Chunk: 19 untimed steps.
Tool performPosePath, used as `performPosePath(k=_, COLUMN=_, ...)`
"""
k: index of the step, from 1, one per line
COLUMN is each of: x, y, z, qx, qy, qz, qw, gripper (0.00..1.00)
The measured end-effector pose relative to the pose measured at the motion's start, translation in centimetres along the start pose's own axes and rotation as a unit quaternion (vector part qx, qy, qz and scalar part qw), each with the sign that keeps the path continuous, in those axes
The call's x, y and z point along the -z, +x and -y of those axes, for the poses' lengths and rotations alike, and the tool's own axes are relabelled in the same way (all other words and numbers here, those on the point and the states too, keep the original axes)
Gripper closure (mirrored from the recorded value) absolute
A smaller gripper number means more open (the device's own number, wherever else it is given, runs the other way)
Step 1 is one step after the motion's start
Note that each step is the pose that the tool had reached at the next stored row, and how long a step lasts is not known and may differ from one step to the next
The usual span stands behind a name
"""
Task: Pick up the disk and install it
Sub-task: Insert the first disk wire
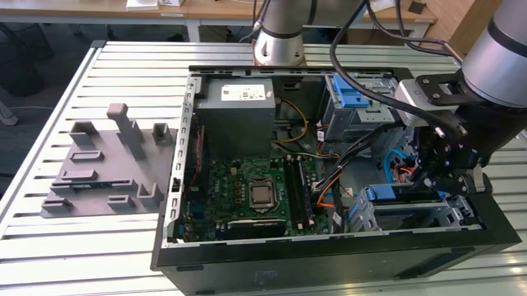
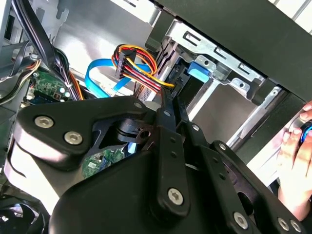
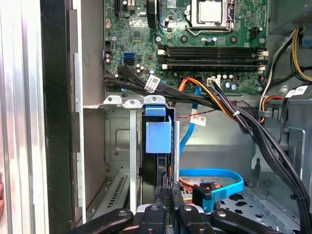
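The disk [image 1: 402,196] stands on edge in the drive cage [image 1: 448,213] at the front corner of the open computer case, on the exterior view's right. Its blue plastic rail end [image 3: 158,136] shows between the cage's metal walls, and in the second wrist view the same blue rail end [image 2: 197,73] sits in the cage mouth. My gripper [image 1: 434,180] reaches down into the case right over it. The black fingers [image 3: 167,192] close on the disk's thin dark edge. Most of the disk is hidden by the cage and the gripper [image 2: 170,105].
A blue flat cable [image 3: 214,180] and a bundle of coloured wires [image 2: 139,63] run close beside the cage. The motherboard [image 1: 255,191], a grey metal box [image 1: 239,117] and an upper cage with a blue latch [image 1: 358,102] fill the case. A grey fixture plate [image 1: 107,166] lies on the table. A person's hand [image 2: 297,156] is outside the case.
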<state>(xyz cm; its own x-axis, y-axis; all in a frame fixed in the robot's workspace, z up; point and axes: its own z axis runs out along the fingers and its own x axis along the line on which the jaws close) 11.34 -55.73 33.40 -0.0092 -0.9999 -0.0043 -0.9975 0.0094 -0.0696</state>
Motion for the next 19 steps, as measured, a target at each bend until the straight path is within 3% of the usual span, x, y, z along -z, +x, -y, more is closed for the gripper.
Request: performPosePath(k=19, x=-0.33, y=0.14, z=0.03, qx=-0.003, qy=0.0, qz=0.0013, qw=1.0, gripper=0.84)
